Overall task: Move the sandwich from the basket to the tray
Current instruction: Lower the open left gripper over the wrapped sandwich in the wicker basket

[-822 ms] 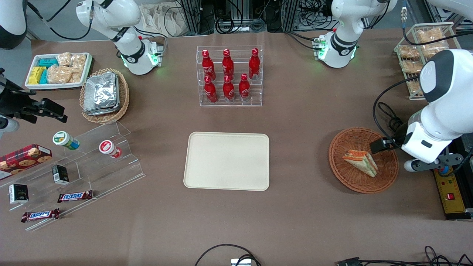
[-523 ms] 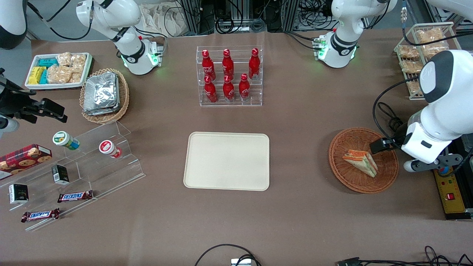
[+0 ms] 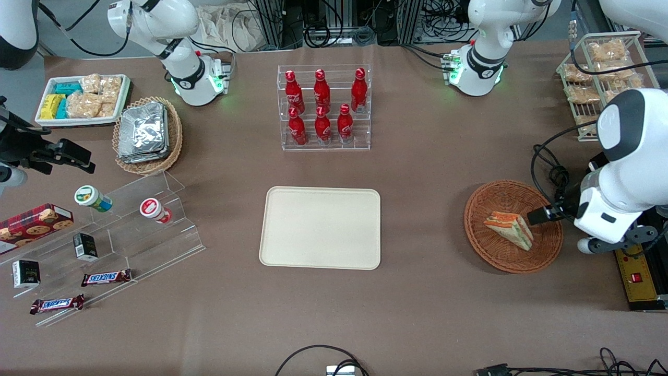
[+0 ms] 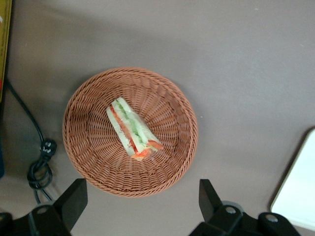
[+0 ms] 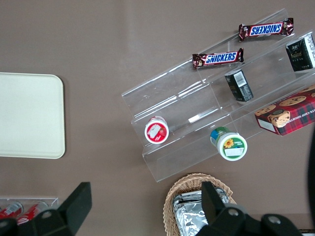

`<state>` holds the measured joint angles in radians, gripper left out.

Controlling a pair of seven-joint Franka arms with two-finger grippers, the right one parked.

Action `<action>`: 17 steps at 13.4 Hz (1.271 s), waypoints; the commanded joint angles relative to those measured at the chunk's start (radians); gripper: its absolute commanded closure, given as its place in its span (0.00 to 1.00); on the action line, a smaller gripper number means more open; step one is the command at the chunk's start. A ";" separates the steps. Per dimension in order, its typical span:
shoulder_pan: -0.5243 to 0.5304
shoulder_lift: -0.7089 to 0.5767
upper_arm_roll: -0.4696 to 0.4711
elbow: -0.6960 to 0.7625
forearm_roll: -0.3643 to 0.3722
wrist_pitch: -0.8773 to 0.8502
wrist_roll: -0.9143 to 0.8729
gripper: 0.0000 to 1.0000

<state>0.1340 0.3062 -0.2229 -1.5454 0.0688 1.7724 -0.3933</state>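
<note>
The sandwich (image 3: 509,230) (image 4: 132,129), a pale wedge with orange-red and green layers, lies on its side in the round reddish-brown basket (image 3: 493,255) (image 4: 88,147). My gripper (image 3: 540,215) (image 4: 141,209) hangs above the basket's rim on the side toward the working arm's end of the table. It is open, with its black fingers (image 4: 74,199) spread wide and nothing between them. It touches neither the sandwich nor the basket. The cream tray (image 3: 321,227) (image 4: 298,189) (image 5: 29,115) lies flat mid-table with nothing on it.
A clear rack of red bottles (image 3: 323,107) stands farther from the front camera than the tray. A black cable (image 3: 545,162) (image 4: 39,167) loops beside the basket. A wire rack of snack packets (image 3: 595,78) and a yellow strip (image 3: 634,271) are at the working arm's end.
The working arm has shifted nearer to the front camera and slightly outward. Its gripper has moved along the basket's rim. The sandwich, basket and tray have not moved.
</note>
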 commanded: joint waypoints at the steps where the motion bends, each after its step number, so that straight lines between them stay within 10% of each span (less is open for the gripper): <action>1: 0.003 -0.015 -0.003 -0.086 0.005 0.094 -0.198 0.00; 6: 0.006 0.025 -0.003 -0.266 0.008 0.307 -0.579 0.00; 17: 0.047 0.096 0.042 -0.455 0.008 0.573 -0.599 0.00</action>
<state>0.1646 0.3828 -0.1735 -1.9944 0.0689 2.3207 -0.9768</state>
